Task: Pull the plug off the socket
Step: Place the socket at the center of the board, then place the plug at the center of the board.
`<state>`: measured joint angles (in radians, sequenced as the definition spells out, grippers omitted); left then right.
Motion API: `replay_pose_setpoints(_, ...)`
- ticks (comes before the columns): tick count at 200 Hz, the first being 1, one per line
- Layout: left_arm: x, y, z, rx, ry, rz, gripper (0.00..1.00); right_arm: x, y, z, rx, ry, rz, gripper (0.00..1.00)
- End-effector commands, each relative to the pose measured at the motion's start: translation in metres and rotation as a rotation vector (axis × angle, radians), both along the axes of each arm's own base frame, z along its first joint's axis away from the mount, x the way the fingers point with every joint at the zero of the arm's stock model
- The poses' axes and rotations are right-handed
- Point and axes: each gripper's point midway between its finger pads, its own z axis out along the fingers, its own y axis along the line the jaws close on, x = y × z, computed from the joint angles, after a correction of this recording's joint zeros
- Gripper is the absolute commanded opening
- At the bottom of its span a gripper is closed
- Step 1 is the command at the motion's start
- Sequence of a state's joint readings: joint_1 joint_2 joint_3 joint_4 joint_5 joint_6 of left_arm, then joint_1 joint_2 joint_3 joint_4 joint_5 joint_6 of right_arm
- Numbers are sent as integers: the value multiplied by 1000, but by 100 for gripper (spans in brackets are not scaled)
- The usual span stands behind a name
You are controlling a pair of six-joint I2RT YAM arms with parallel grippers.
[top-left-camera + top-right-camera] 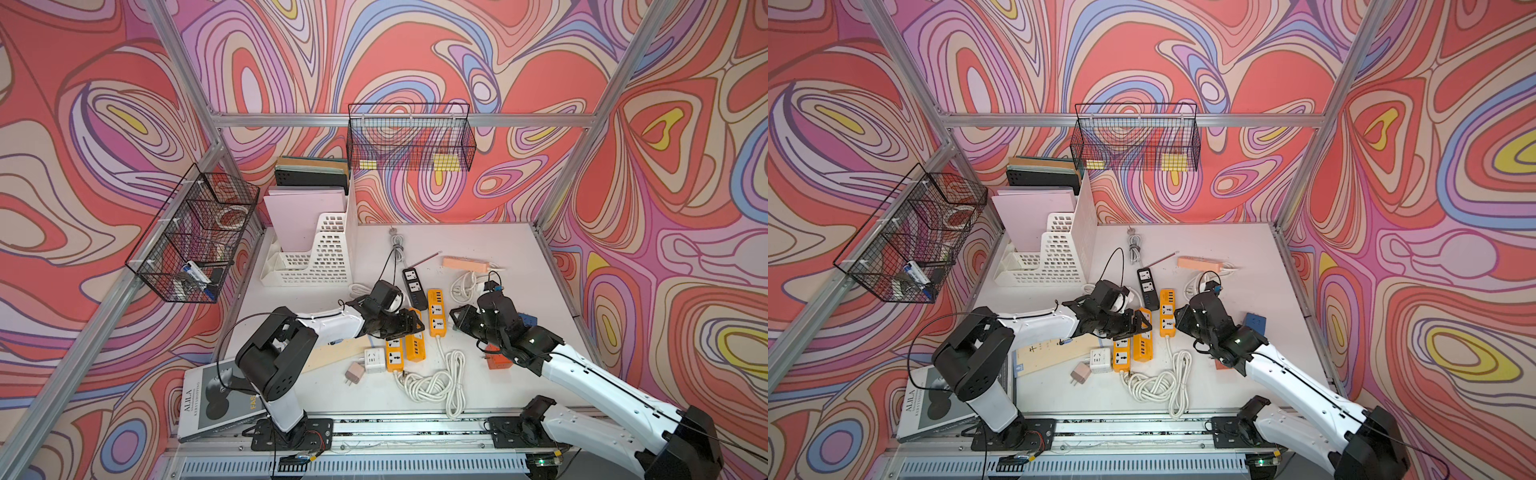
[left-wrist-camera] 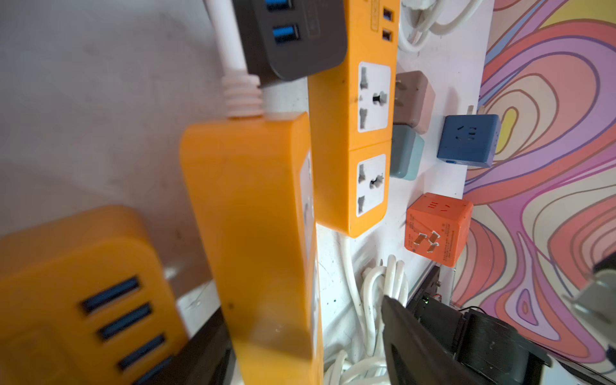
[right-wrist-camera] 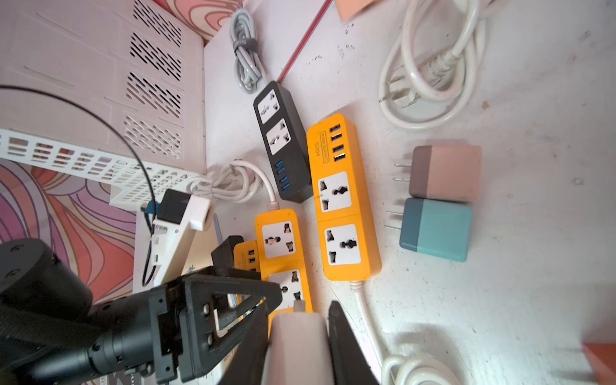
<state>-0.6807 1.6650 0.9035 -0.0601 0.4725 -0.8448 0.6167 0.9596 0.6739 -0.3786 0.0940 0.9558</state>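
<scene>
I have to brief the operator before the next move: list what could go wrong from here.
1. The left gripper has its jaws open around the orange strip, so nothing pins it. If the pale plug in the right gripper is not fully out, the strip may lift too.
2. The USB strip lies close beside it and could get knocked.

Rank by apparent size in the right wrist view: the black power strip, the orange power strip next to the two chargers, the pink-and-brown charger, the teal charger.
1. orange plastic power strip
2. black plastic power strip
3. pink-and-brown plastic charger block and two-tone teal plastic charger block: they look alike, so unranked.
</scene>
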Motion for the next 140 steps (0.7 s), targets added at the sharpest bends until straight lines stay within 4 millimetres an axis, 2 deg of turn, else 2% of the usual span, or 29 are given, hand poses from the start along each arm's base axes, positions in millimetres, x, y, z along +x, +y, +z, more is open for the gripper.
replay_pose_setpoints(1,-1,36,16,135,-126,26,73,-1,-15,10,-2,-48,-57,9)
replay_pose_setpoints(43,-2,81,68,164,-407,126,73,-7,-37,40,49,-191,-115,12)
replay_pose_setpoints(66,-5,111,86,183,-541,220,73,-11,-48,41,73,-226,-147,18)
replay_pose_setpoints(78,-8,129,92,209,-591,268,73,-11,-53,35,76,-211,-154,19)
replay_pose_setpoints(86,-10,140,95,233,-613,301,82,-10,-56,29,77,-189,-161,20)
replay_pose_setpoints(102,-14,159,97,277,-635,349,89,-4,-55,16,131,-137,-146,23)
replay_pose_setpoints(112,-16,164,100,289,-648,362,91,6,-58,6,200,-95,-147,22)
replay_pose_setpoints(121,-20,171,94,320,-629,362,92,14,-59,-5,280,-49,-139,21)
replay_pose_setpoints(140,-24,177,89,341,-609,378,93,36,-76,-29,367,38,-170,19)
